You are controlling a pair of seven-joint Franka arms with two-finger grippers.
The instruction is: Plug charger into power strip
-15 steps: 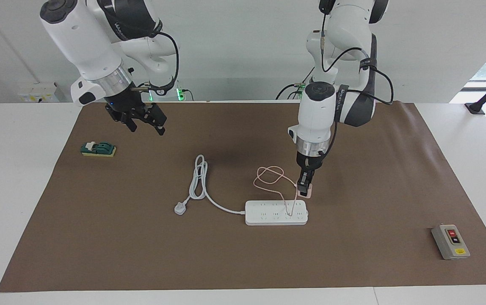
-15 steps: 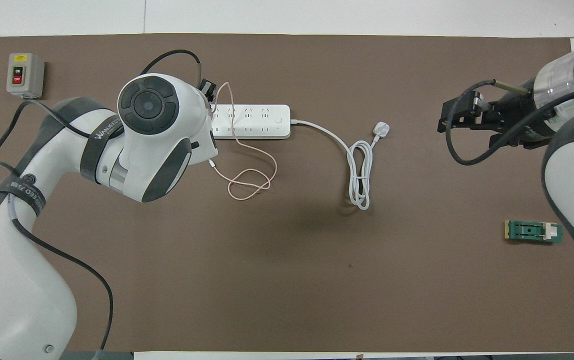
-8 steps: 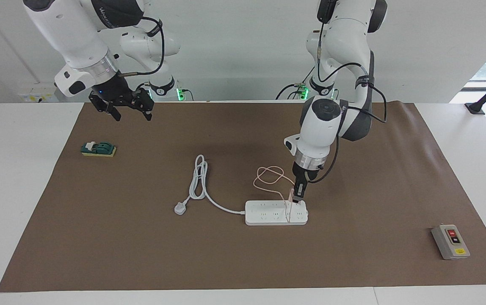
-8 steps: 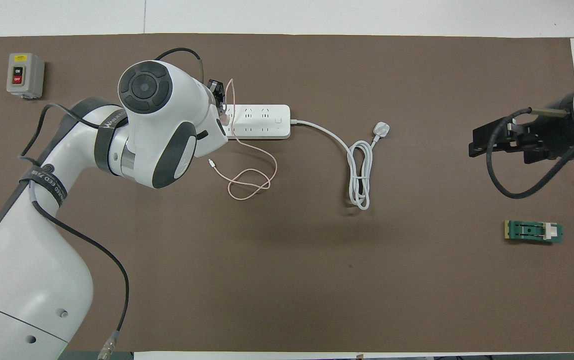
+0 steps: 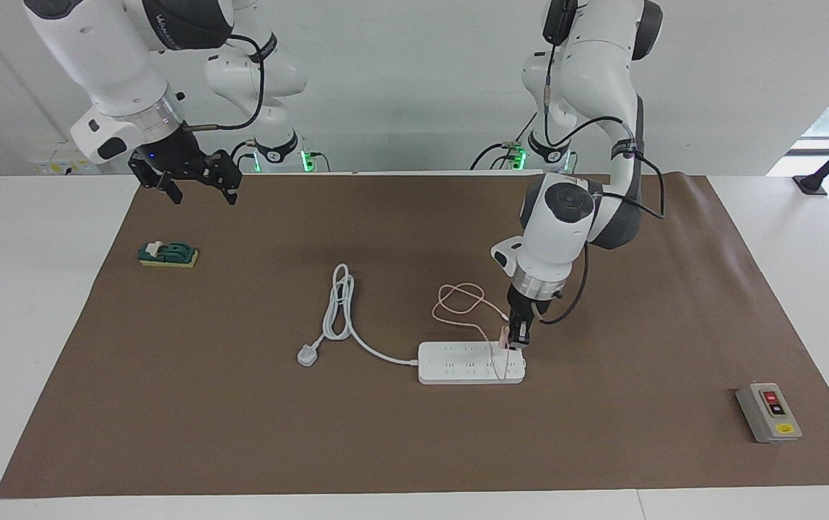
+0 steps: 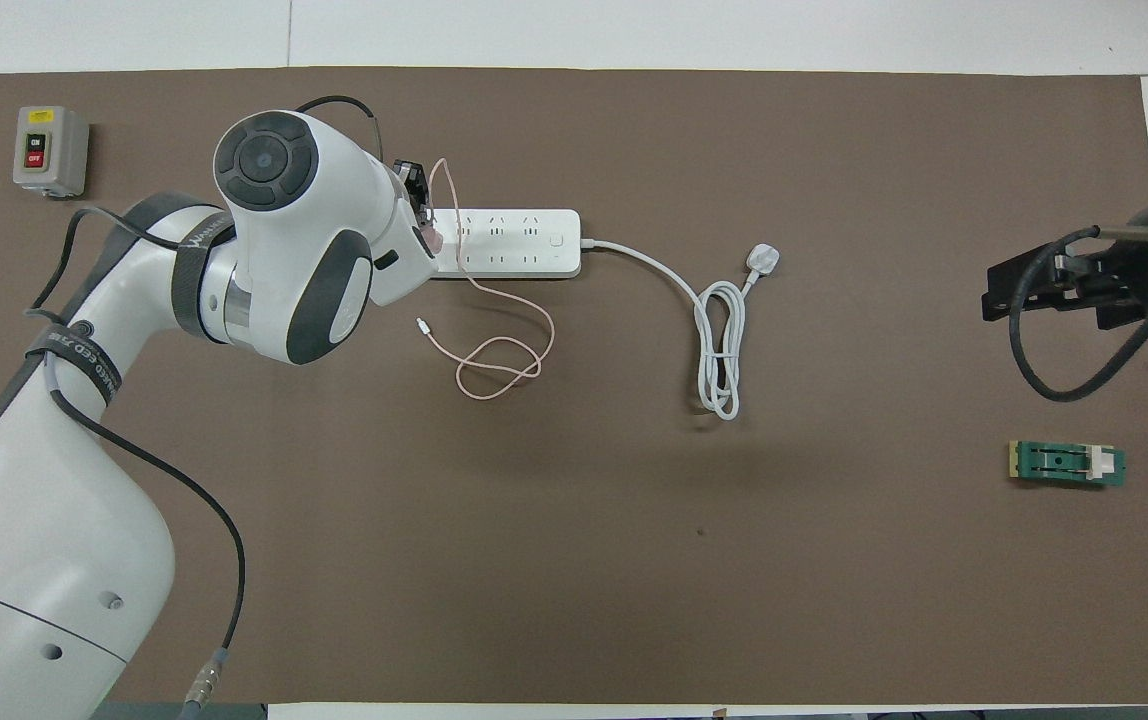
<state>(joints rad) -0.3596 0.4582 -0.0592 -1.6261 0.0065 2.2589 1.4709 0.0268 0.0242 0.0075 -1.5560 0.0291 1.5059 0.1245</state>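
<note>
The white power strip (image 5: 458, 365) lies flat on the brown mat; it also shows in the overhead view (image 6: 519, 243). My left gripper (image 5: 518, 336) (image 6: 421, 205) is shut on the pale pink charger (image 5: 503, 335) (image 6: 431, 238). It holds the charger down at the strip's end toward the left arm's end of the table, on the row nearer to the robots. The prongs are hidden, so I cannot tell if they are in a socket. The thin pink cable (image 5: 458, 300) (image 6: 499, 365) drapes over the strip and loops on the mat nearer to the robots. My right gripper (image 5: 191, 182) (image 6: 1054, 290) is open and empty, raised over the mat's edge.
The strip's thick white cord (image 5: 339, 307) (image 6: 724, 350) and three-pin plug (image 5: 306, 354) (image 6: 764, 259) lie toward the right arm's end. A grey button box (image 5: 768, 412) (image 6: 50, 150) sits at the left arm's end. A green block (image 5: 167, 254) (image 6: 1067, 463) lies under the right gripper's side.
My left gripper has lowered the charger from just over the strip's end onto the strip. The right arm has drawn back and up toward its end of the table.
</note>
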